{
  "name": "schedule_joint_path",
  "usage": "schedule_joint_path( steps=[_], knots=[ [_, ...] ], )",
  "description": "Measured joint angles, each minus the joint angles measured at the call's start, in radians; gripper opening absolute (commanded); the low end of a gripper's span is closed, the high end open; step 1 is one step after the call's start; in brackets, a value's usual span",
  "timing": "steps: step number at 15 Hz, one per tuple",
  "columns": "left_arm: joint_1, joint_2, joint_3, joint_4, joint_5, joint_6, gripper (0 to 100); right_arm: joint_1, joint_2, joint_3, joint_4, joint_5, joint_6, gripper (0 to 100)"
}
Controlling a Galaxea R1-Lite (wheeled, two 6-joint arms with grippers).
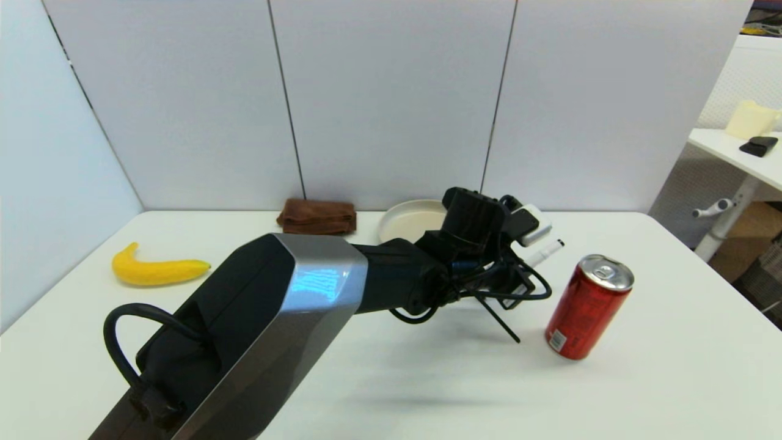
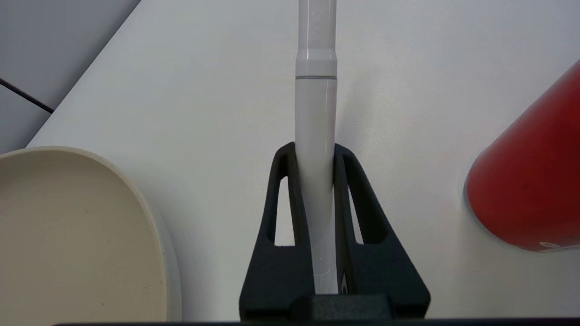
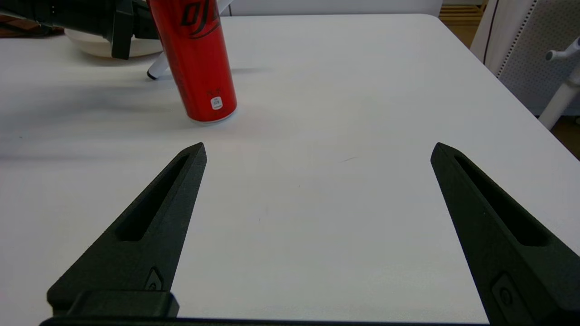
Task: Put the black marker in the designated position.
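Observation:
The black marker (image 1: pixel 545 250) shows as a slim white barrel with a black tip, sticking out past my left wrist between the plate and the can. My left gripper (image 2: pixel 316 151) is shut on the marker (image 2: pixel 316 113), both fingers pressed against its barrel. From the right wrist view, the marker's black end (image 3: pixel 153 74) slants down close to the table behind the can. My right gripper (image 3: pixel 318 147) is open over bare table at the near right, nothing between its fingers, and is out of the head view.
A red can (image 1: pixel 589 305) stands just right of the marker. A cream plate (image 1: pixel 409 220) sits behind the left wrist, a brown cloth (image 1: pixel 317 216) to its left, and a banana (image 1: pixel 159 269) at the far left. The table's right edge is near.

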Motion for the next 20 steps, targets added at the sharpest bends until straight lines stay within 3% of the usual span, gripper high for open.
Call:
schedule_joint_path(
  steps=[7,8,20],
  knots=[
    [0.0,0.002,0.0,0.0,-0.003,0.0,0,0.0,0.0,0.0,0.0,0.0,0.0,100],
    [0.0,0.003,0.0,0.0,-0.003,0.0,100,0.0,0.0,0.0,0.0,0.0,0.0,100],
    [0.015,-0.025,0.001,0.025,-0.003,0.01,100,0.0,0.0,0.0,0.0,0.0,0.0,100]
  ],
)
